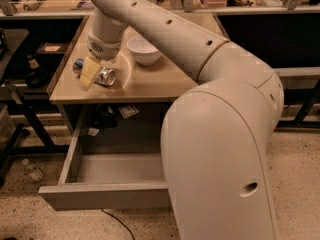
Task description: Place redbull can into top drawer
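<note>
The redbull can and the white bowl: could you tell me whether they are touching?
Apart. The camera view shows bare tabletop between the redbull can, lying under the gripper, and the bowl.

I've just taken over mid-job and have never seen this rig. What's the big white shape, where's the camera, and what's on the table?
The big white shape is the robot's one arm, curved up and left over the table. There is only one view, looking down past the arm; where the camera sits I cannot say. At the arm's tip is the pincer, down at the can, which lies on its side near the table's left edge in the picture. Whether the can is gripped I cannot tell. A white bowl stands further right. Below, the drawer is pulled open; the can is not in it yet.
</note>
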Robot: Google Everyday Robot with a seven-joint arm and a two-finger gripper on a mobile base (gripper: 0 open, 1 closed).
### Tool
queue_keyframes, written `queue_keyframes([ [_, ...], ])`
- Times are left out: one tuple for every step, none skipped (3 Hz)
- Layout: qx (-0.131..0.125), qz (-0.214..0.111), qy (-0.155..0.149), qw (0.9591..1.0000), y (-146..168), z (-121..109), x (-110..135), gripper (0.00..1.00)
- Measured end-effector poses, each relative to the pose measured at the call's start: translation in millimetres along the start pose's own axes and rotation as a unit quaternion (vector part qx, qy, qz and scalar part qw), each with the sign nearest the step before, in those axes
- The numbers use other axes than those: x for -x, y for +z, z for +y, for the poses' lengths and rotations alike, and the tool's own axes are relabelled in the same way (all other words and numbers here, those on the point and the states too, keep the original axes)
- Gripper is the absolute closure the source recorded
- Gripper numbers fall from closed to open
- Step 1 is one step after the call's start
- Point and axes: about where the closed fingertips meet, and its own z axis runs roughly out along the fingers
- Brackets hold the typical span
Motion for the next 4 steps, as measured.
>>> queue_keyframes([
  [0.000, 0.000, 0.000, 1.0000, 0.0, 0.0, 0.0, 0.41],
  [0.000, 0.000, 0.000, 1.0000, 0.1, 0.0, 0.0, 0.64],
  [0.000, 0.000, 0.000, 1.0000, 0.1, 0.0, 0.0, 0.87],
  [0.000, 0.000, 0.000, 1.0000, 0.1, 0.0, 0.0, 1.00],
])
